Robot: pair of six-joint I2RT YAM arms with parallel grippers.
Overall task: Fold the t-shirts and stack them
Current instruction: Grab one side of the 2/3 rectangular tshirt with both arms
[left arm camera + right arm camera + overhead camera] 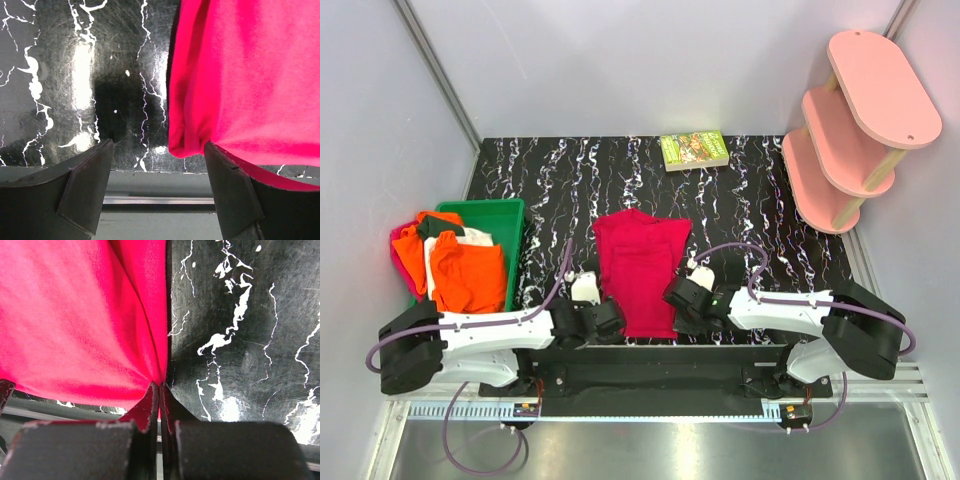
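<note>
A crimson-red t-shirt (638, 262) lies partly folded on the black marbled table, near its front edge. My right gripper (680, 296) is at the shirt's near right edge. In the right wrist view its jaws (160, 387) are pinched shut on that red cloth (75, 315). My left gripper (603, 316) sits at the shirt's near left corner. In the left wrist view it (158, 172) stands open, and the red corner (187, 142) hangs just inside its right finger (230, 190). Orange t-shirts (468, 272), a white one (475, 238) and a pink one (398, 250) are heaped at the left.
A green bin (510, 215) at the left holds the heaped shirts. A small green-covered book (694, 150) lies at the table's back. A pink three-tier shelf (850, 130) stands at the back right. The table's front edge (160, 180) runs just below both grippers.
</note>
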